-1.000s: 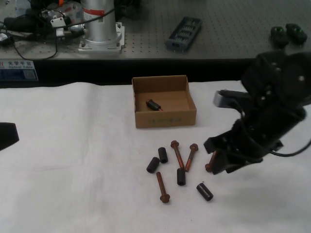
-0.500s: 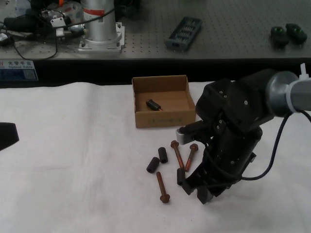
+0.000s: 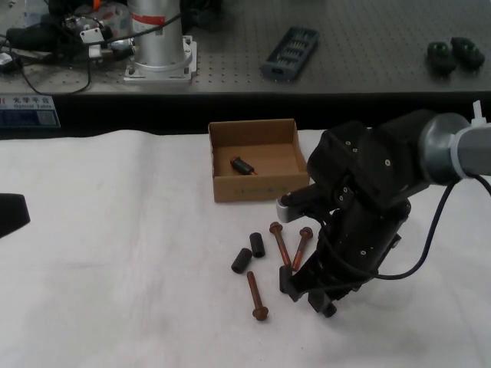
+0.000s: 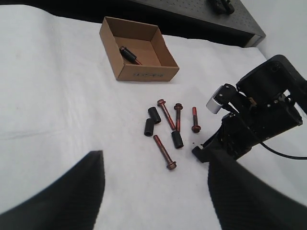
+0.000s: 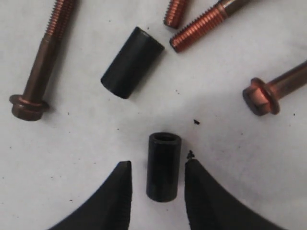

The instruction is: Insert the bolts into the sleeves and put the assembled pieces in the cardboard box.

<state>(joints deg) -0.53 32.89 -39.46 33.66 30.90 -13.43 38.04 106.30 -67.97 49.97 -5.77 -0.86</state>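
Observation:
In the right wrist view my right gripper (image 5: 158,167) is open and straddles a short black sleeve (image 5: 163,172) lying on the white cloth, with a small gap on each side. A second sleeve (image 5: 132,62) lies just beyond, among copper bolts (image 5: 41,62). In the high view the right gripper (image 3: 321,299) is low over the cloth beside loose bolts (image 3: 280,243) and sleeves (image 3: 241,261). The cardboard box (image 3: 261,188) behind them holds one assembled piece (image 3: 243,165). My left gripper (image 4: 153,201) is open, held high and well back from the bolts (image 4: 164,151) and the box (image 4: 144,74).
The right arm (image 3: 368,192) covers the cloth right of the parts. A dark bench (image 3: 345,54) with a metal post (image 3: 157,38), cables and a blue rack runs along the back. White cloth (image 3: 115,268) lies bare to the left.
The right arm has swung left from the right side and come down over the parts, and its gripper now sits around a sleeve. The bolts, sleeves and box have stayed put.

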